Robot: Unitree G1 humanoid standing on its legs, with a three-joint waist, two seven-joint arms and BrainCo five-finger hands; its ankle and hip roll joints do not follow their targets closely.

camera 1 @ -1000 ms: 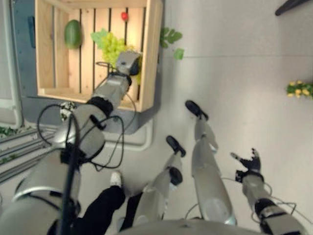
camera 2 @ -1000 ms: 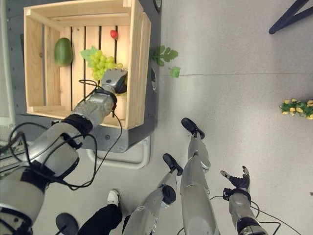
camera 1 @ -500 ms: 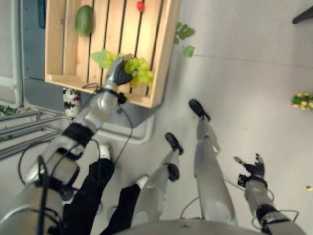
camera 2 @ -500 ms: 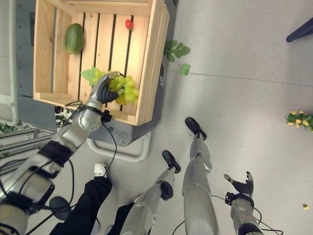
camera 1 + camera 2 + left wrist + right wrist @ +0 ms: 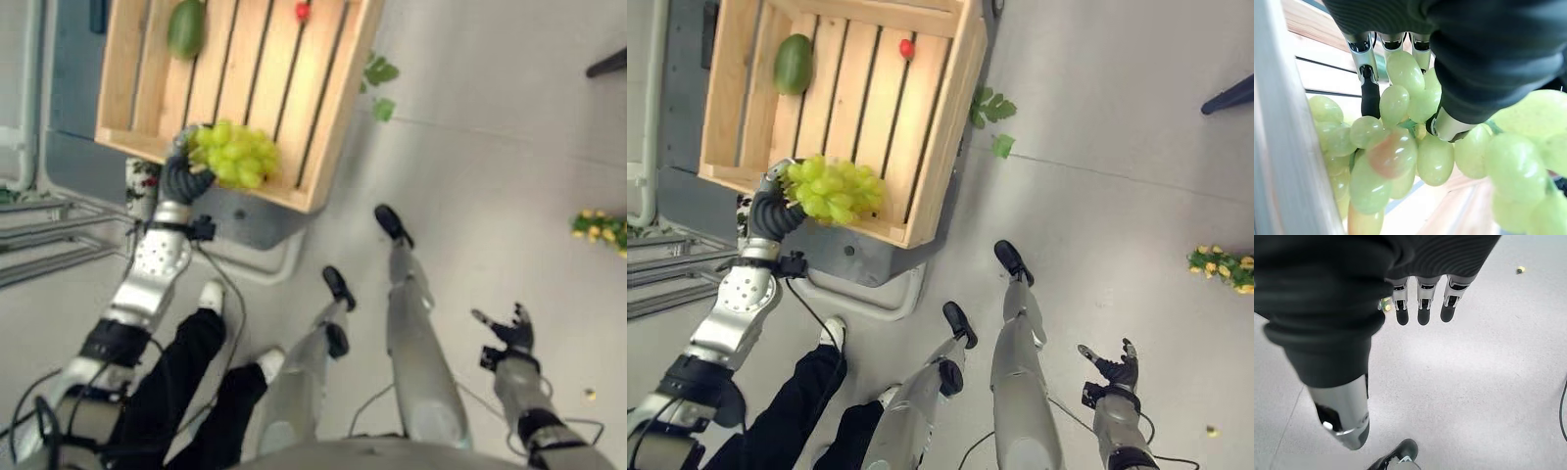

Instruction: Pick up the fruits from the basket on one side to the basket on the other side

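Grapes (image 5: 830, 190) sit clamped in the left hand (image 5: 772, 208), apparently just above the wooden crate's (image 5: 940, 147) near wall; right hand (image 5: 1115, 370) hangs open.

The left hand (image 5: 774, 211) held the grape bunch (image 5: 831, 189) right at the near wall of the wooden crate (image 5: 942, 147), the bunch hanging over that rim, so the wall stood directly under its path. Inside the crate the slatted bottom lay mostly bare, with a green fruit (image 5: 793, 64) and a small red fruit (image 5: 906, 48) far back, well apart from the hand. Below the crate a person's dark-trousered legs (image 5: 801, 409) crowded the space beside the left arm. The floor (image 5: 1117, 196) to the right was open, broken by green leaves (image 5: 990, 110) just beside the crate and a yellow-flowered sprig (image 5: 1221, 265) further off. The right hand (image 5: 1115, 370) hung with fingers spread over bare floor.
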